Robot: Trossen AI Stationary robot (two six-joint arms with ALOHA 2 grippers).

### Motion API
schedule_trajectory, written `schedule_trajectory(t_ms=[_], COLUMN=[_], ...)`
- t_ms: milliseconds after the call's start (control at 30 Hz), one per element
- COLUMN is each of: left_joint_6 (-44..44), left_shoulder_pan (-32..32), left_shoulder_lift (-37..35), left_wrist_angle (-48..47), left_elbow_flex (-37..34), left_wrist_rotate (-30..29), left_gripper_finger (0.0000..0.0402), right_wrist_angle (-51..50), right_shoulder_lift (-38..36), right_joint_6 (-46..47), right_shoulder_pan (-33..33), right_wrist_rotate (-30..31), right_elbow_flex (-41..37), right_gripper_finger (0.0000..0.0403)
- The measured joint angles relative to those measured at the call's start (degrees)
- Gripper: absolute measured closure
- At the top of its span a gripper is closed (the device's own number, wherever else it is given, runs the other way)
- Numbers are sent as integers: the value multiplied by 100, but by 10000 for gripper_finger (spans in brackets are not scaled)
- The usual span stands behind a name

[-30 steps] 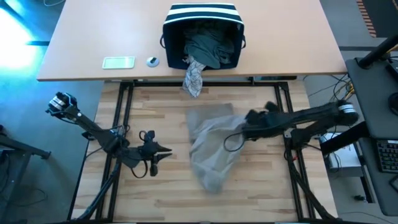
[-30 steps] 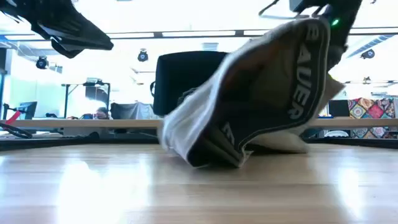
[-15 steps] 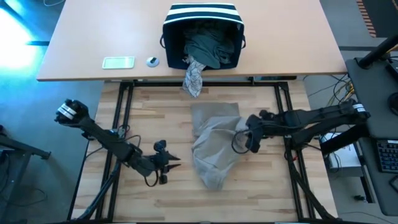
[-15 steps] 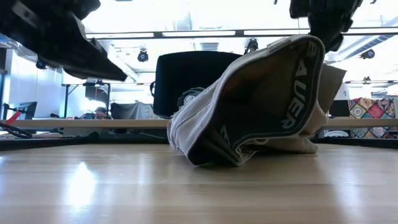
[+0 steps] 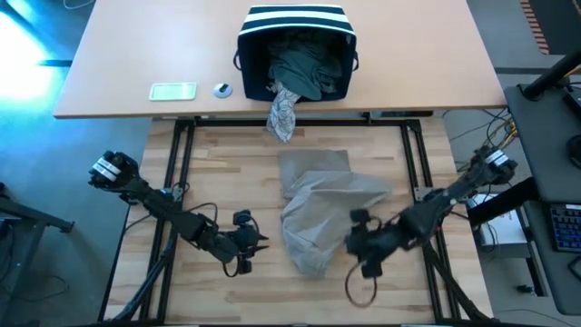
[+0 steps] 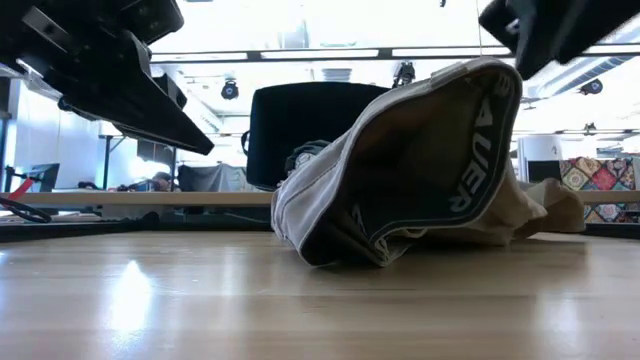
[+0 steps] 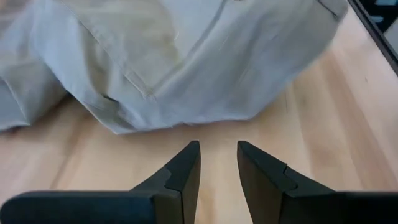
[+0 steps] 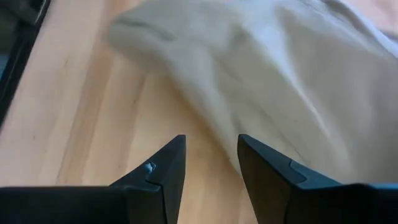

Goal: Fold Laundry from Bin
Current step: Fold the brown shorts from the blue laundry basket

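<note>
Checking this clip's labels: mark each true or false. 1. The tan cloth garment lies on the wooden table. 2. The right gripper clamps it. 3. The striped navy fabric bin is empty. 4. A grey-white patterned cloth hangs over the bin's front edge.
1. True: the tan cloth garment lies crumpled on the wooden table.
2. False: the right gripper is open, beside it.
3. False: the striped navy fabric bin holds dark clothes.
4. True: the grey-white patterned cloth hangs out.

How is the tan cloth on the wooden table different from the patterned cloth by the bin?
The tan garment lies crumpled on the wooden table; the grey-white patterned garment hangs out of the bin. The tan garment is much larger and plain; the patterned garment is small and mottled. Both are soft laundry, and no gripper holds either.
</note>
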Motion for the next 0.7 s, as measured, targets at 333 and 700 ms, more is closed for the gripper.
schedule_trajectory(t_ms=[333,700], left_joint_6=[-603,-1137], left_shoulder_pan=[-11,-234], left_shoulder_lift=[-22,55], left_wrist_angle=[-1387,-1075], left_elbow_flex=[601,84], left_wrist_rotate=[37,-58], left_gripper_finger=[310,310], right_wrist_angle=[-593,-1535], right_shoulder_lift=[1824,3253], right_joint_6=[-2015,-3887], right_shoulder_pan=[248,675], right_wrist_rotate=[450,1863], right_elbow_flex=[1681,2985], right_gripper_finger=[253,164])
